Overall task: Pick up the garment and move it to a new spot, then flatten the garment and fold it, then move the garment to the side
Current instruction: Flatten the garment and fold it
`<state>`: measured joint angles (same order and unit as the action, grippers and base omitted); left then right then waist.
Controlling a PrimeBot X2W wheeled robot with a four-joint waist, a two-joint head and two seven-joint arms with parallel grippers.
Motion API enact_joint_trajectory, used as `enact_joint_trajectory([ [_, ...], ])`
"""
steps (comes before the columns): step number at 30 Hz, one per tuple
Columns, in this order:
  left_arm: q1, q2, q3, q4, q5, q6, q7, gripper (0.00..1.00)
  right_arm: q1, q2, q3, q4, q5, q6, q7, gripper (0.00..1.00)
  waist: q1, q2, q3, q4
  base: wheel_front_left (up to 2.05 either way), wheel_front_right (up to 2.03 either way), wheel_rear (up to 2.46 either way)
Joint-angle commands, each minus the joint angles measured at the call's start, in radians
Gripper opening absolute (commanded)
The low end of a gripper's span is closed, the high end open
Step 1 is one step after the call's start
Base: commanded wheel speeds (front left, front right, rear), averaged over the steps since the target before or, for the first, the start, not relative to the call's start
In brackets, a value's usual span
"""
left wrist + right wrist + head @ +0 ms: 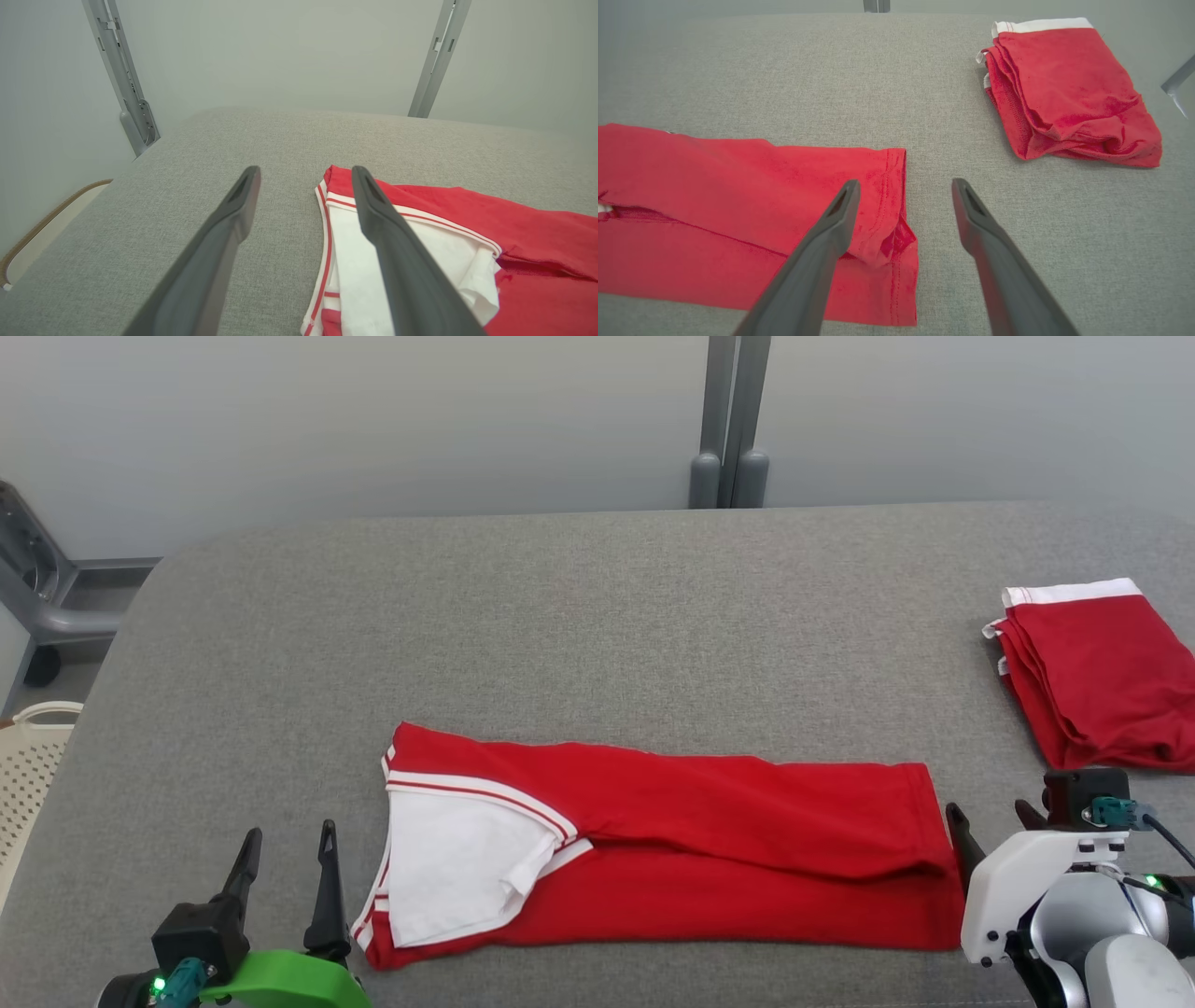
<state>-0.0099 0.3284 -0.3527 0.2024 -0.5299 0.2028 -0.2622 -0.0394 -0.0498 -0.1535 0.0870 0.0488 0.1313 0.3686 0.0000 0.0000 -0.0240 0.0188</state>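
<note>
Tabletop (597,607) is grey woven cloth, slightly coarse, dead matt. The garment (709,840) at lower centre looks like soft red knit, its white part (457,859) smoother. My left gripper (290,831) has matt dark fingers (397,261), plastic by the look. My right wrist shell (1004,887), lower right, is glossy white plastic.

A robot test lab: plain pale partition walls (373,420) with grey metal posts (728,420) behind a grey fabric-covered bench (597,616).
</note>
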Motion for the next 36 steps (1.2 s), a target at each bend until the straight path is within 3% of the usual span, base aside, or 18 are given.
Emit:
enact_joint_trajectory([
  [1, -0.013, -0.004, -0.001, 0.002, 0.010, -0.003, -0.003, 1.00, -0.006, -0.002, -0.011, 0.021, -0.015, -0.001, 0.016, 1.00, 0.0000, 0.0000, 0.010, 0.009, 0.00, 0.00, 0.00],
  [20, -0.073, -0.014, -0.011, 0.033, 0.019, -0.034, -0.003, 1.00, -0.076, -0.002, -0.044, 0.249, -0.027, -0.001, -0.008, 1.00, 0.0000, 0.0000, 0.095, 0.052, 0.00, 0.00, 0.00],
  [32, -0.106, -0.009, -0.019, 0.046, 0.017, -0.044, -0.002, 1.00, -0.135, 0.000, -0.044, 0.401, 0.048, -0.001, -0.026, 1.00, 0.0000, 0.0000, 0.126, 0.069, 0.00, 0.00, 0.00],
  [33, -0.107, -0.009, -0.019, 0.048, 0.016, -0.045, -0.002, 1.00, -0.141, 0.001, -0.040, 0.413, 0.059, -0.001, -0.026, 0.91, 0.0000, 0.0000, 0.127, 0.070, 0.00, 0.00, 0.00],
  [35, -0.108, -0.009, -0.019, 0.050, 0.016, -0.045, -0.002, 1.00, -0.151, 0.003, -0.031, 0.431, 0.073, -0.001, -0.027, 0.35, 0.0000, 0.0000, 0.128, 0.071, 0.00, 0.00, 0.00],
  [36, -0.108, -0.010, -0.019, 0.052, 0.015, -0.045, -0.002, 1.00, -0.155, 0.004, -0.028, 0.438, 0.079, -0.001, -0.028, 0.25, 0.0000, 0.0000, 0.127, 0.071, 0.00, 0.00, 0.00],
])
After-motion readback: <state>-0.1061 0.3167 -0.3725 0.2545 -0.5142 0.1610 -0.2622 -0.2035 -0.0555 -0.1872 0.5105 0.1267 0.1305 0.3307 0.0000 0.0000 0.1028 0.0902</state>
